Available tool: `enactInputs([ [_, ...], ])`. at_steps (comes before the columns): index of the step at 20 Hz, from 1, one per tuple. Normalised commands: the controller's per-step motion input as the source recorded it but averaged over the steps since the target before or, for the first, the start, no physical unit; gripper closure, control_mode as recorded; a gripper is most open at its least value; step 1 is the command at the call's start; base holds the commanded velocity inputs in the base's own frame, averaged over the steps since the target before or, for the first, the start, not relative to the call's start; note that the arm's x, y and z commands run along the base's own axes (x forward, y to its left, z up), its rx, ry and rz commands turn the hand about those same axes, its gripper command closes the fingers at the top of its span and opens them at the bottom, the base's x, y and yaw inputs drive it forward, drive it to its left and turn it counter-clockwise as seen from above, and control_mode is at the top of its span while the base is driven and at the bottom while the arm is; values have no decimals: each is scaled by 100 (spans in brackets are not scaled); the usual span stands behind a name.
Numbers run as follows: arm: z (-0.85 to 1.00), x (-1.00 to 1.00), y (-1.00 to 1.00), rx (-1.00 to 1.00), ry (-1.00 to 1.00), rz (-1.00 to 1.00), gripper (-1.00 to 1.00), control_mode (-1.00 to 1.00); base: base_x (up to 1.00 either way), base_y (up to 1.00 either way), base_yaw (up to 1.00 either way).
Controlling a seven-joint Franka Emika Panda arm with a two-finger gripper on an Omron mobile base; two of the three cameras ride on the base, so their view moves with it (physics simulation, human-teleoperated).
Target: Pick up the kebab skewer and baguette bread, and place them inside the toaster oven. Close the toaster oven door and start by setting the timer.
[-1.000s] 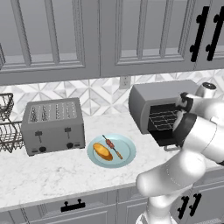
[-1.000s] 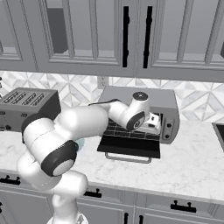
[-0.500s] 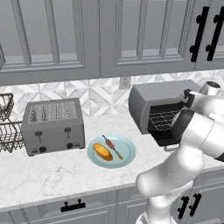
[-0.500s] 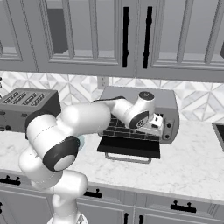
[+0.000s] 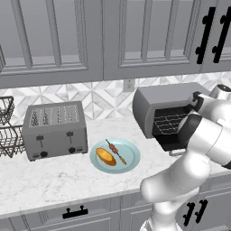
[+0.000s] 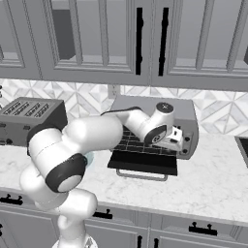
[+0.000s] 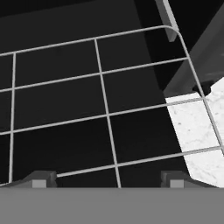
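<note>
The toaster oven (image 5: 163,103) stands at the right of the counter with its door (image 6: 143,162) folded down flat. My gripper (image 7: 107,181) is at the oven's mouth, over the wire rack (image 7: 105,109). Its fingertips (image 7: 40,179) stand wide apart, open, with nothing between them. In the right base view the gripper (image 6: 177,141) hangs at the right end of the opening. The kebab skewer (image 5: 116,152) and the golden baguette bread (image 5: 106,156) lie side by side on a pale blue plate (image 5: 131,161), left of the oven.
A grey four-slot toaster (image 5: 55,130) sits left of the plate, and a wire basket (image 5: 6,131) stands at the far left. Marble counter (image 6: 213,179) stretches right of the oven. The door's bar handle (image 6: 144,175) juts toward the counter's front edge.
The jaws narrowed a little, then spread wide. The hand has edged to the right along the oven's mouth. Plate, skewer and baguette have stayed put.
</note>
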Motion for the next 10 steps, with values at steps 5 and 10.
enactInputs([
  [5, 42, -32, 10, 0, 0, -6, -100, -100, 0, 0, 0],
  [10, 27, -50, 52, -1, 0, -1, -100, -100, 0, 0, 0],
])
